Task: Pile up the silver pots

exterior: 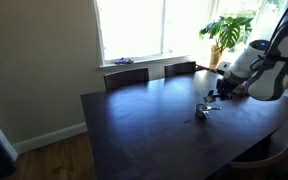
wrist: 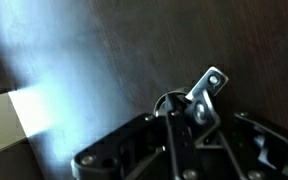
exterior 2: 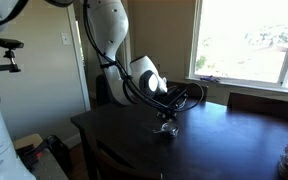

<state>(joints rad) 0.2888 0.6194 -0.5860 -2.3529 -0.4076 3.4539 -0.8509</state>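
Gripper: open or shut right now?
Shut, on a silver pot: in the wrist view the gripper pinches its rim, and the pot's handle sticks out beyond.

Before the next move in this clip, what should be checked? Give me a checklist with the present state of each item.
1. The hand is shut: ok.
2. A pot is in its grip: ok, the handle sticks out at the fingertips in the wrist view.
3. Grip is secure: cannot tell, the contact is hidden.
4. Another pot is in sight on the table: ok, near the hand in an exterior view.
5. How many are piled there: cannot tell, too small.
6. Held pot is level: cannot tell.
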